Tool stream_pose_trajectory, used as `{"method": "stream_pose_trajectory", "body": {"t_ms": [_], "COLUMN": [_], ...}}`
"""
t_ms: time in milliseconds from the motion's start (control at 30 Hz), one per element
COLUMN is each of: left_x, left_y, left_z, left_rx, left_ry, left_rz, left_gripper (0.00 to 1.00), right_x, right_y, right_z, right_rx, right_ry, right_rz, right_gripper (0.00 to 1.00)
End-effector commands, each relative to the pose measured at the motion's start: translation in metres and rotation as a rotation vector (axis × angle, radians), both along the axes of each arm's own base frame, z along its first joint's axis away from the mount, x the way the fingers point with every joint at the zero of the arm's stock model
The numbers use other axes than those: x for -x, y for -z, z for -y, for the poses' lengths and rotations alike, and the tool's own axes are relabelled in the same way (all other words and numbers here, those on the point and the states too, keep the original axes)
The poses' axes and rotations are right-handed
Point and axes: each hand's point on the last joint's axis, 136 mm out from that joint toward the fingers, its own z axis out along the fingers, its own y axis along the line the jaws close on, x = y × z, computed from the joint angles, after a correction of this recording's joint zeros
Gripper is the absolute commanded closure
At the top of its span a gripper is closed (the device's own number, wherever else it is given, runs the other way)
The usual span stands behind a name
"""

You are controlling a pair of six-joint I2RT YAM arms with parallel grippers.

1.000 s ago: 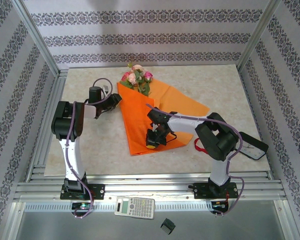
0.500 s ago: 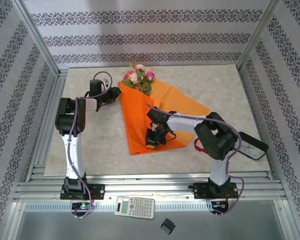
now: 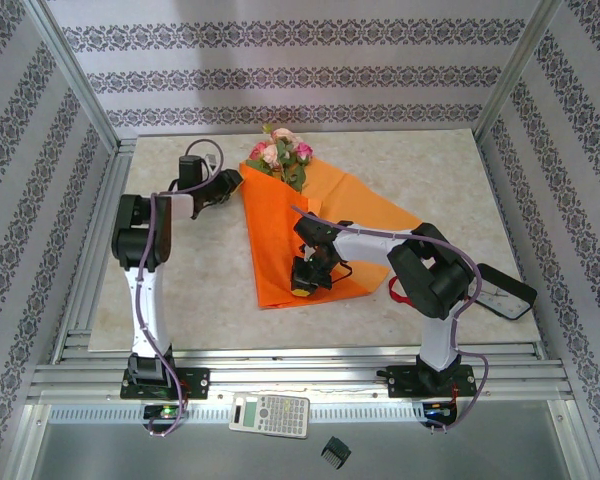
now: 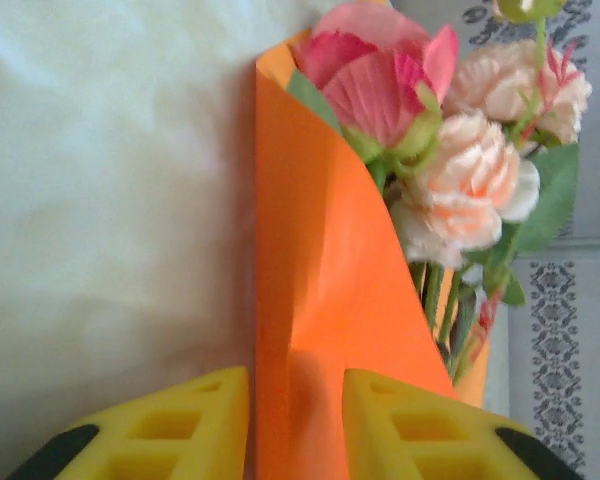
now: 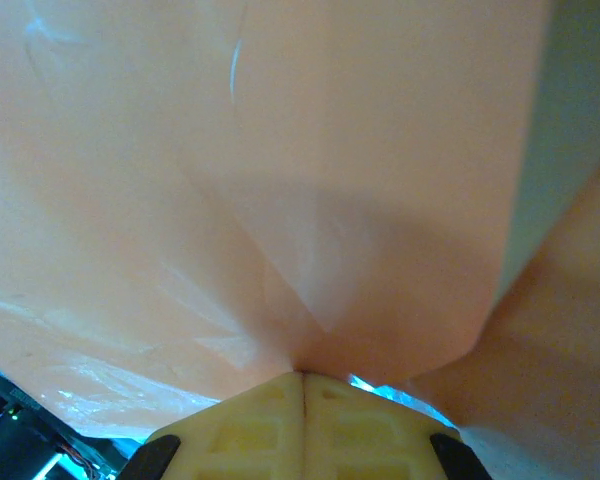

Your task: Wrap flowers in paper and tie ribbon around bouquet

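Your left pincer (image 3: 228,183) is at the paper's (image 3: 280,240) left edge, toward the far side of the bench (image 3: 180,300); on the wrist camera its yellow fingers (image 4: 170,430) stand parted either side of an upright fold of that paper; you can't tell whether they pinch it or sit loose.

The flowers (image 3: 280,155), pink and cream heads with green leaves, poke out of the paper's far end, near the middle of the bench's far edge; the paper is folded over the stems, with a flap spread flat to the right.

Your right pincer (image 3: 302,285) is over the paper's near end, clenched on a pinch of paper; creases run to its tips.

The ribbon (image 3: 394,289) shows as a dark red loop just right of the paper's near corner, partly under the right arm.
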Motion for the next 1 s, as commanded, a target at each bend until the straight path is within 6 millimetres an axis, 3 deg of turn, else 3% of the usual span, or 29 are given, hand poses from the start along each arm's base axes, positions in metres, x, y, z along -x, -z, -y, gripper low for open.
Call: {"method": "stream_pose_trajectory", "body": {"t_ms": [0, 200, 300, 433, 700, 767, 833, 967], "left_x": [0.032, 0.141, 0.181, 0.218, 0.245, 0.245, 0.245, 0.251], "left_y": [-0.021, -0.013, -0.013, -0.004, 0.019, 0.021, 0.020, 0.017], "left_z": [-0.010, 0.024, 0.039, 0.068, 0.085, 0.086, 0.085, 0.083], "left_rx": [-0.015, 0.008, 0.014, -0.003, -0.022, -0.019, -0.022, -0.023], "left_ry": [-0.015, 0.096, 0.128, 0.209, 0.240, 0.244, 0.240, 0.238], "left_rz": [0.000, -0.129, -0.155, -0.202, -0.253, -0.254, -0.247, -0.233], "left_gripper": [0.66, 0.58, 0.56, 0.55, 0.62, 0.74, 1.00, 1.00], "right_x": [0.013, 0.013, 0.013, 0.014, 0.012, 0.011, 0.011, 0.010], "right_y": [0.021, 0.023, 0.024, 0.025, 0.025, 0.024, 0.023, 0.022], "right_z": [0.010, 0.011, 0.010, 0.008, 0.007, 0.006, 0.005, 0.004], "right_rx": [0.063, 0.053, 0.045, 0.038, 0.032, 0.031, 0.029, 0.026], "right_ry": [-0.016, -0.016, -0.014, -0.013, -0.005, -0.002, 0.002, 0.007], "right_rz": [-0.062, -0.063, -0.068, -0.067, -0.059, -0.057, -0.054, -0.052], "right_gripper": [1.00, 1.00, 1.00, 1.00, 1.00, 1.00, 1.00, 1.00]}}
